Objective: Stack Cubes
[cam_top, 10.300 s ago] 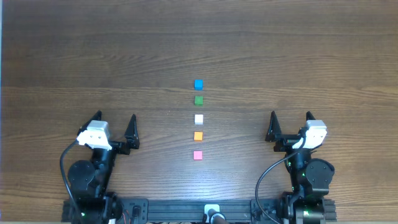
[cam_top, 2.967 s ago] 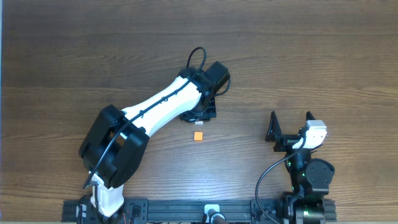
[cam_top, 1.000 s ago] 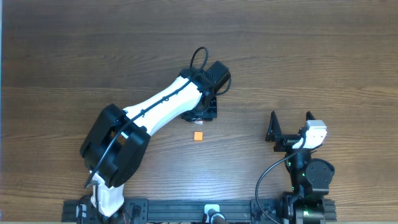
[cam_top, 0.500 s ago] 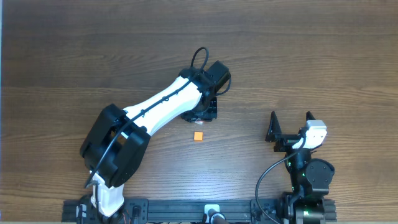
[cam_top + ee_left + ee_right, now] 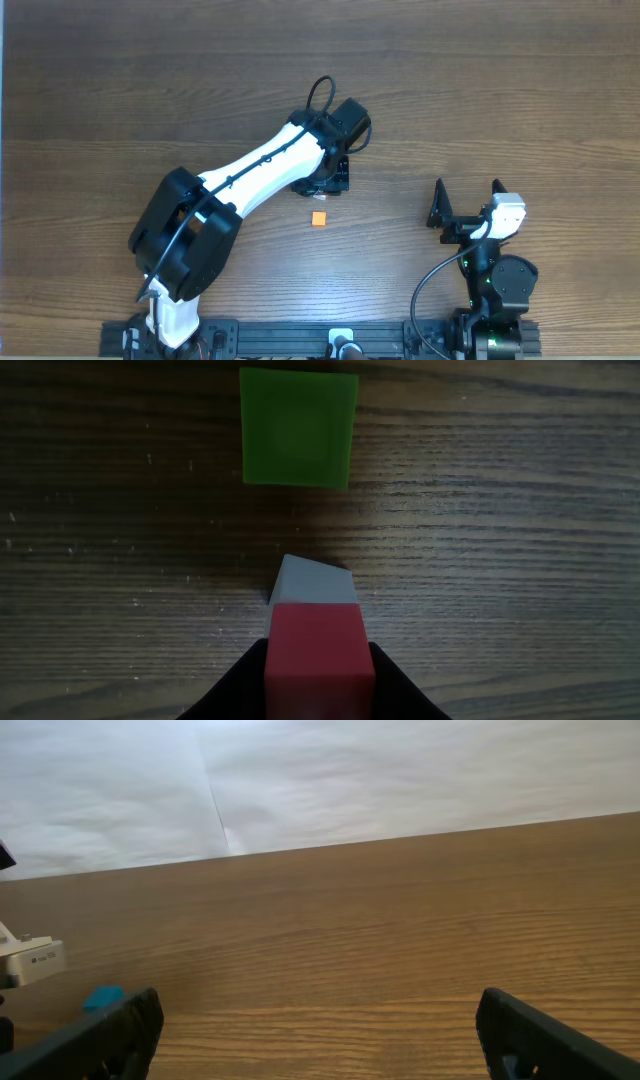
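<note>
Stack | your left gripper (image 5: 318,665) is clamping the pinkish-red cube (image 5: 318,640) squarely over the white cube (image 5: 315,582) for alignment (contact unclear) | green cube (image 5: 299,427) is lying just ahead | right gripper (image 5: 466,196) is idling, spread wide

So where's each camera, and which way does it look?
Top view: above the table, looking down; both arms show.
Left wrist view: on the left arm, looking down past the left gripper at the pink cube, white cube and green cube.
Right wrist view: on the right arm, looking across the table; the right gripper shows.
Shared: the wooden table.
</note>
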`<act>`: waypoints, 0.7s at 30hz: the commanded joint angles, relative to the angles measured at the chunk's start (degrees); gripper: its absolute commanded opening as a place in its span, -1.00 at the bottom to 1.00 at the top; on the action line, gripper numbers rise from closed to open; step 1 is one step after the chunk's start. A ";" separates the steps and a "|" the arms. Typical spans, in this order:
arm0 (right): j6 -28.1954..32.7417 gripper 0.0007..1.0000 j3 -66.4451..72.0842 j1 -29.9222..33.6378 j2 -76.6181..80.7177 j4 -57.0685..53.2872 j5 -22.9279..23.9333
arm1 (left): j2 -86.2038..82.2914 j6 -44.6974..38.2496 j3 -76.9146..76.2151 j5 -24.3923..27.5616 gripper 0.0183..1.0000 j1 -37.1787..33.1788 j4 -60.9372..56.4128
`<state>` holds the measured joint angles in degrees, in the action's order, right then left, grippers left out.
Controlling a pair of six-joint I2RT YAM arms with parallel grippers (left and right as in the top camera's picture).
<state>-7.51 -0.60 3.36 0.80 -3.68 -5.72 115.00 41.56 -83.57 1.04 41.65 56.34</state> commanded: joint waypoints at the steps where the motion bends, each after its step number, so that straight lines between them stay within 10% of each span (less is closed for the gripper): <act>1: -0.15 0.99 0.31 0.35 -0.42 -0.17 -0.46 | 1.05 -0.13 0.48 -0.50 -0.42 -0.26 0.04; 21: -0.15 0.99 0.31 0.35 -0.42 -0.17 -0.46 | 1.05 1.11 0.48 -1.77 -0.40 -0.26 0.72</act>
<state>-7.55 -0.60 3.36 0.80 -3.68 -5.72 115.00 41.82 -83.57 0.34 41.65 56.73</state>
